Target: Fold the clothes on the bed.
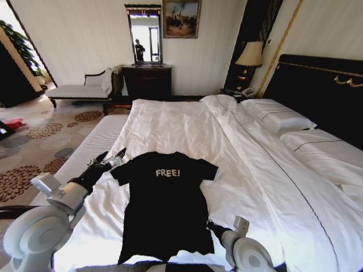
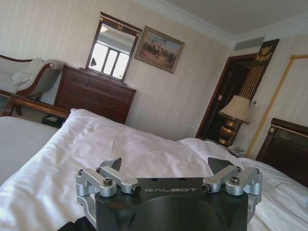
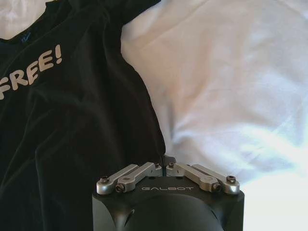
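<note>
The clothes, one black T-shirt point(image 1: 164, 209) with white "FREE!" on the chest, lie flat and face up on the white bed point(image 1: 255, 170), collar toward the far wall. My left gripper point(image 1: 112, 160) hovers open just beside the shirt's left sleeve; in the left wrist view its fingertips point(image 2: 115, 164) stand wide apart above the duvet point(image 2: 120, 144). My right gripper point(image 1: 211, 226) sits at the shirt's right side edge, near the hem. In the right wrist view this gripper point(image 3: 165, 160) is shut, its tips meeting on the border of the black cloth point(image 3: 72, 120) where it joins the white sheet point(image 3: 231, 72).
Pillows point(image 1: 278, 116) and the dark headboard point(image 1: 317, 85) lie at the far right. The bed's left edge point(image 1: 85, 153) drops to patterned carpet point(image 1: 39, 136). A dresser point(image 1: 147, 79) with a mirror, a pale chaise bench point(image 1: 79, 89) and a lamp point(image 1: 249, 54) stand against the far wall.
</note>
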Robot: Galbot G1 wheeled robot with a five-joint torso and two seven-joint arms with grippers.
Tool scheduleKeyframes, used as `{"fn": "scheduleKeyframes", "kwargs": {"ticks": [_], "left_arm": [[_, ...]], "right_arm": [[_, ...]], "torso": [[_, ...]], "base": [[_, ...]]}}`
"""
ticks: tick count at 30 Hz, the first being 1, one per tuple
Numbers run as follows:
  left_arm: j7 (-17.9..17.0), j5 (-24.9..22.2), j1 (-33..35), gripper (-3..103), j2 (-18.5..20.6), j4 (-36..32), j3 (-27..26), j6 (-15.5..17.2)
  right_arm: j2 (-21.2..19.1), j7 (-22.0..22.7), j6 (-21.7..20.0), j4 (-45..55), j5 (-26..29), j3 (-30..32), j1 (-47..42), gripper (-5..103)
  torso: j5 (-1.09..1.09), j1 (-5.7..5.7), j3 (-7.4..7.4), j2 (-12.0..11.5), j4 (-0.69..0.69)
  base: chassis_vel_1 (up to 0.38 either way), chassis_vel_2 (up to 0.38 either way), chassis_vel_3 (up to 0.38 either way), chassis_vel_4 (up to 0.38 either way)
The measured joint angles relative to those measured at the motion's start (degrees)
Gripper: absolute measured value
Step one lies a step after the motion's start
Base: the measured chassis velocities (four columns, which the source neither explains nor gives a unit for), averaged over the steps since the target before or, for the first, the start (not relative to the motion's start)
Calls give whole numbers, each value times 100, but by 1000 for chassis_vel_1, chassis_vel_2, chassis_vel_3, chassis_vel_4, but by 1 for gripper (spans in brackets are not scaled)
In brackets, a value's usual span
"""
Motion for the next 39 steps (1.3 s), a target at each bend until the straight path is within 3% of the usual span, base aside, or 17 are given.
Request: {"fn": "scheduleKeyframes", "kwargs": {"ticks": [15, 27, 28, 30, 33, 36, 37, 39], "left_arm": [[2, 39, 24, 100, -10, -21, -9, -14], [2, 135, 48, 100, -37, -5, 37, -21], [2, 139, 55, 100, -36, -2, 30, -22], [2, 143, 59, 100, -37, -1, 29, -23], [2, 180, 82, 100, -60, 4, 27, -24], [2, 195, 95, 100, -80, 6, 17, -24], [2, 206, 110, 100, -105, 6, -10, -25], [2, 209, 115, 100, -116, 5, -23, -25]], "right_arm": [[-233, 10, 124, -30, -344, 279, -531, 0], [-215, 46, 130, -123, -484, 386, -381, 1], [-215, 66, 133, -114, -527, 398, -385, 7], [-212, 78, 142, -100, -548, 422, -375, 7], [-184, 83, 153, -10, -518, 679, -102, 23], [-189, 38, 154, -23, -429, 852, 190, 28], [-212, -21, 145, -104, -274, 994, 543, 40], [-220, -61, 135, -166, -183, 1047, 715, 40]], "torso": [[0, 0, 0, 0, -1], [1, 1, 0, -1, 0], [0, 0, 0, 0, -1], [-1, 0, 0, 0, -1], [0, 0, 0, 0, -2], [0, 1, 0, 0, -1], [-1, 1, 0, 0, 0], [-1, 1, 0, 0, 1]], "base": [[0, 0, 0, 0], [0, 0, 0, 0], [0, 0, 0, 0], [0, 0, 0, 0], [0, 0, 0, 0], [0, 0, 0, 0], [0, 0, 0, 0], [0, 0, 0, 0]]}}
